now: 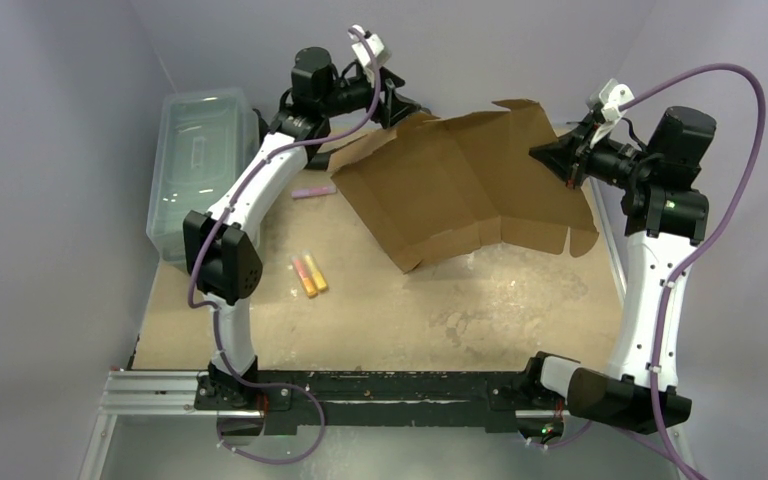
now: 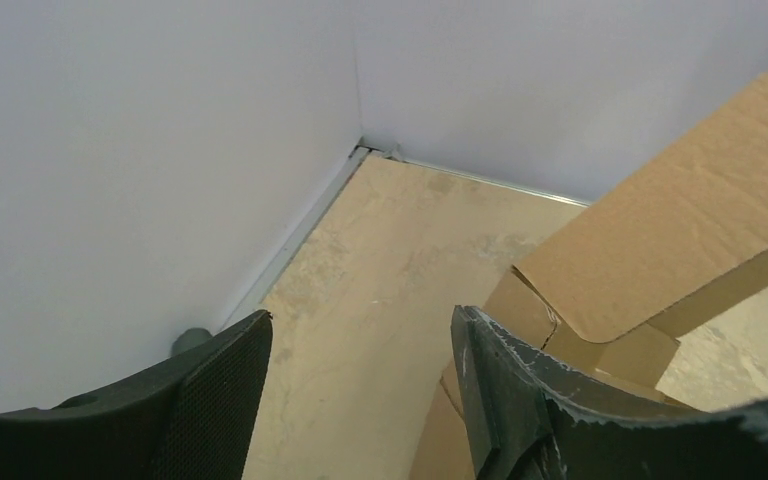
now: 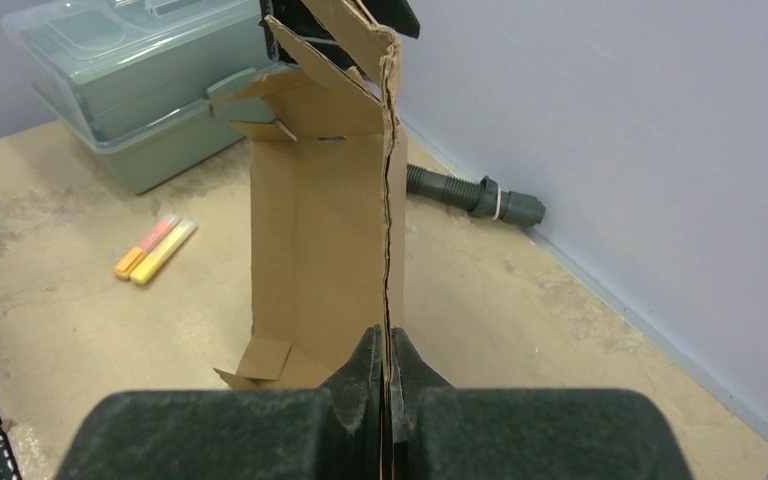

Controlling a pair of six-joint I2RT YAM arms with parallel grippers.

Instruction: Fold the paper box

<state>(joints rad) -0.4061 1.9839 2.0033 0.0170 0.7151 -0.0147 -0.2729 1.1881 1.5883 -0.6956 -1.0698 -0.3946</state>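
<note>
The paper box (image 1: 460,185) is a brown die-cut cardboard sheet, held tilted above the far middle of the table, its flaps unfolded. My right gripper (image 1: 550,157) is shut on the sheet's right edge; in the right wrist view (image 3: 387,345) the cardboard (image 3: 310,240) runs edge-on between the two fingers. My left gripper (image 1: 400,100) is open at the sheet's far left corner. In the left wrist view (image 2: 360,330) the jaws stand wide apart with nothing between them, and the cardboard (image 2: 680,230) lies just right of the right finger (image 2: 490,390).
A clear plastic lidded bin (image 1: 200,165) stands at the far left edge. A pink marker (image 1: 313,191) and an orange and a yellow marker (image 1: 309,274) lie on the table left of the sheet. A grey pipe fitting (image 3: 475,195) lies by the back wall.
</note>
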